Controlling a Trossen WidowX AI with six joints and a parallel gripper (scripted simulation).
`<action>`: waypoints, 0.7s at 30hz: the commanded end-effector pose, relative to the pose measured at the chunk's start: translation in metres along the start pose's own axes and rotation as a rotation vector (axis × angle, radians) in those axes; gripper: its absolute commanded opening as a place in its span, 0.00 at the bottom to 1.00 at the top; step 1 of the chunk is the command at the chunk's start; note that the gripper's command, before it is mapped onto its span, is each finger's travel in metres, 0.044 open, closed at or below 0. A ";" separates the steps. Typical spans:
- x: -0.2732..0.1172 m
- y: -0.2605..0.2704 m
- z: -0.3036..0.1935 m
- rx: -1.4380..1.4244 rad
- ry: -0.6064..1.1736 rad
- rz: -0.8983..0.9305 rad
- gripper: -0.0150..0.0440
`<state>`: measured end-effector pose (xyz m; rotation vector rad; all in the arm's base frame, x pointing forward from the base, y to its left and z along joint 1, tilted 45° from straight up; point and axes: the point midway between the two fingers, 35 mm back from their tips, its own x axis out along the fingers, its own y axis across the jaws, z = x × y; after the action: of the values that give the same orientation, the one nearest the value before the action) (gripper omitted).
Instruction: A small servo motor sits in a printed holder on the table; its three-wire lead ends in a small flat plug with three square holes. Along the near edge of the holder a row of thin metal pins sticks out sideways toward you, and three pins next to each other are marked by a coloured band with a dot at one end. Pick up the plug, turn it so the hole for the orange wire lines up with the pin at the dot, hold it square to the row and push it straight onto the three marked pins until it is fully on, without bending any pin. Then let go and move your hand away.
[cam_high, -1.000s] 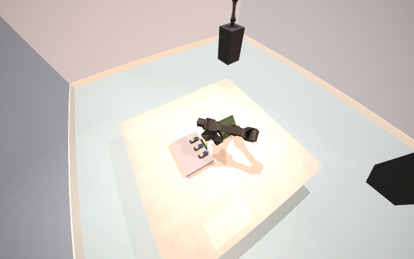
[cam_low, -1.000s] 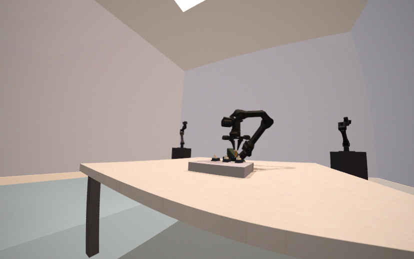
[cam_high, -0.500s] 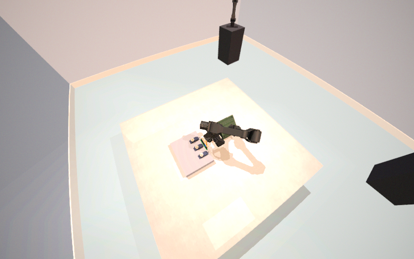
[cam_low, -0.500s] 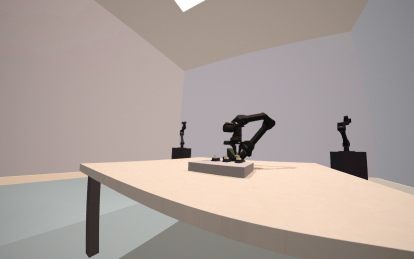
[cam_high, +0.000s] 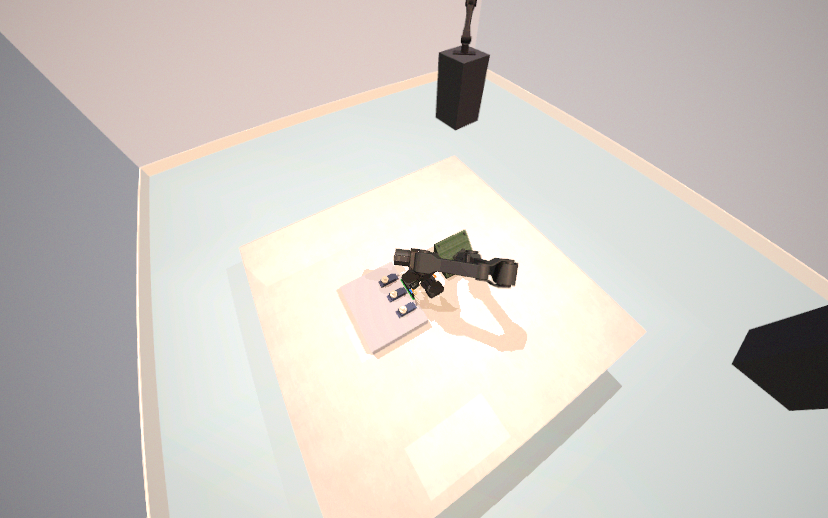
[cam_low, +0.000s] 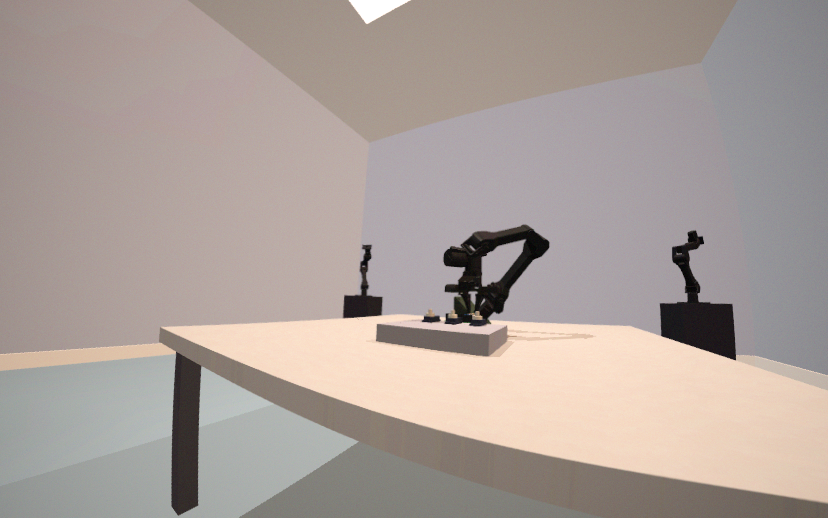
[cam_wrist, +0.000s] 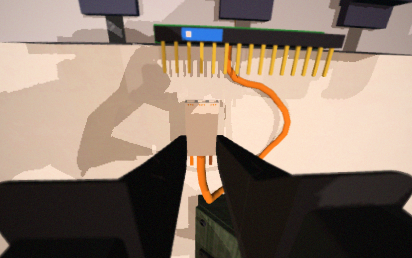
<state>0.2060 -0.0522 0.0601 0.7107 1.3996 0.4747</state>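
My gripper (cam_wrist: 201, 141) is shut on the pale flat plug (cam_wrist: 202, 120). In the wrist view the plug's socket end points up at the row of gold pins (cam_wrist: 250, 59), with a gap between. A blue band (cam_wrist: 210, 35) with a white dot (cam_wrist: 188, 34) at its left end marks three pins. The plug looks square to the row and sideways roughly level with these three; relative height is unclear. An orange wire stub (cam_wrist: 191, 160) is at the plug's left, a brown one (cam_wrist: 210, 160) at its right. The orange lead (cam_wrist: 286, 120) loops right, up to the row.
Dark blue servos (cam_high: 404, 309) (cam_wrist: 246, 9) with cream tops sit on the pale block (cam_high: 366, 317) (cam_low: 433, 340) behind the pin row. A dark green box (cam_high: 453, 244) (cam_wrist: 215, 227) stands beside the arm, partly under the fingers in the wrist view.
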 end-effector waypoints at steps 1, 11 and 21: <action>0.000 0.001 0.010 0.005 -0.004 0.002 0.25; -0.001 0.001 0.016 0.004 -0.004 0.002 0.25; -0.001 0.001 0.022 0.004 -0.004 0.002 0.25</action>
<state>0.2241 -0.0553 0.0612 0.7111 1.3999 0.4751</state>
